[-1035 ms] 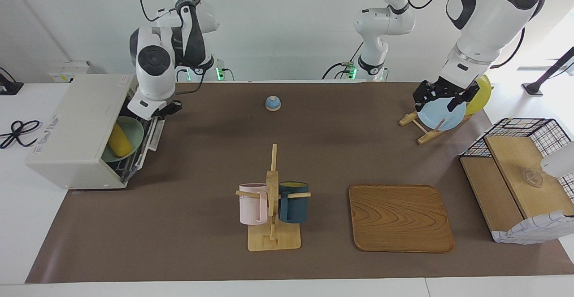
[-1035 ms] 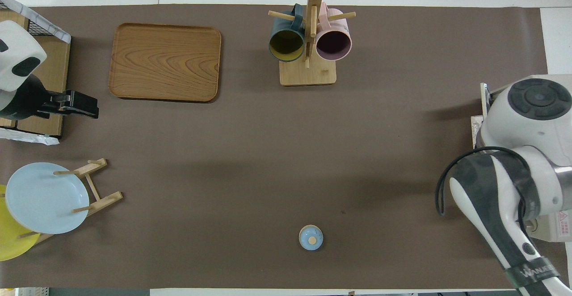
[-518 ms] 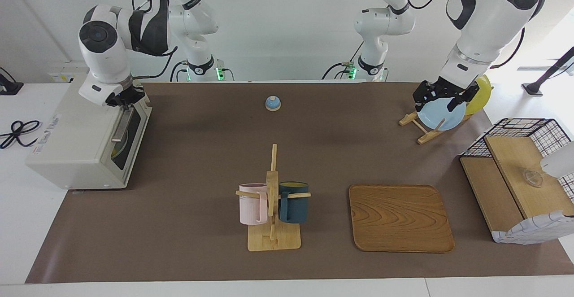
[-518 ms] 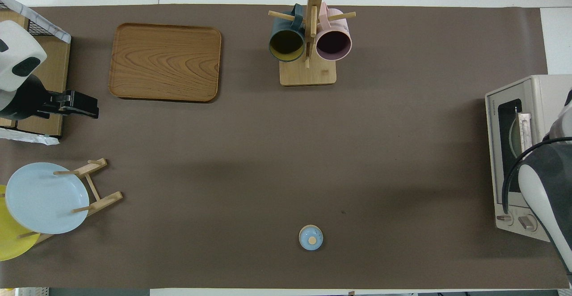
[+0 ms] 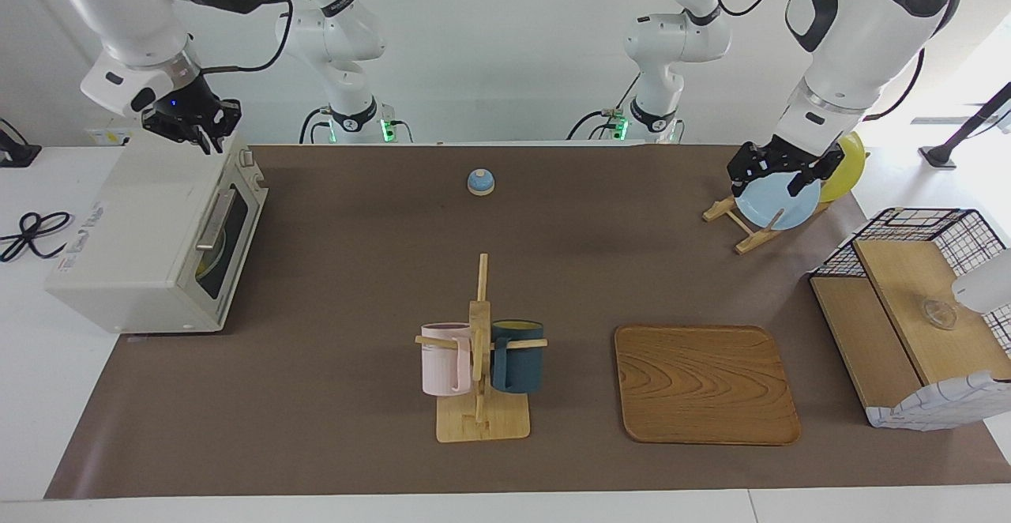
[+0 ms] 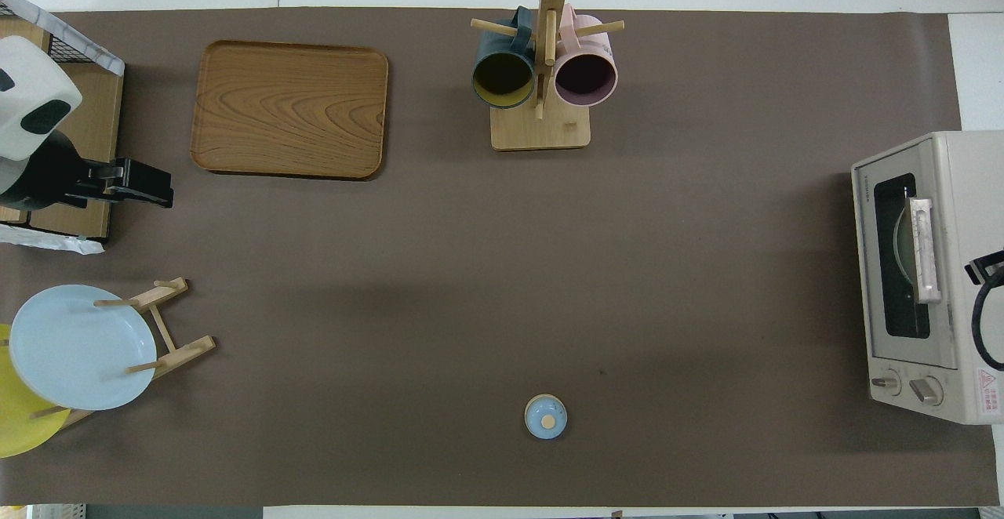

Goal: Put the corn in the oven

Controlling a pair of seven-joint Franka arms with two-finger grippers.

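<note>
Cream-white and boxy, the oven [image 5: 150,231] sits at the right arm's end of the brown-covered tabletop [image 5: 355,396], its dark glass door shut and its metal bar handle [image 5: 213,219] facing the table's middle. Of the corn [image 5: 203,265] only a sliver of yellow shows through the glass, inside the oven with something pale green. The right gripper [image 5: 204,134] hangs in the air over the oven's top edge, clear of the handle; it is slightly open, though whether its fingers are moving cannot be told.

Nearest the robots, a small blue bell [image 5: 480,182] stands alone at mid-table. At the left arm's end, a pale blue plate [image 5: 778,203] and a yellow plate [image 5: 845,163] stand on edge in a wooden rack [image 5: 738,227]. The left gripper [image 5: 774,178] waits off to the side of them with its fingers spread wide, holding nothing.

Farther out, a pink mug [image 5: 444,359] and a dark teal mug [image 5: 517,355] hang on a wooden mug tree [image 5: 480,365]. Beside it lies a bare wooden tray [image 5: 705,385], with a wire-sided wooden shelf [image 5: 908,310] at the table's edge.
</note>
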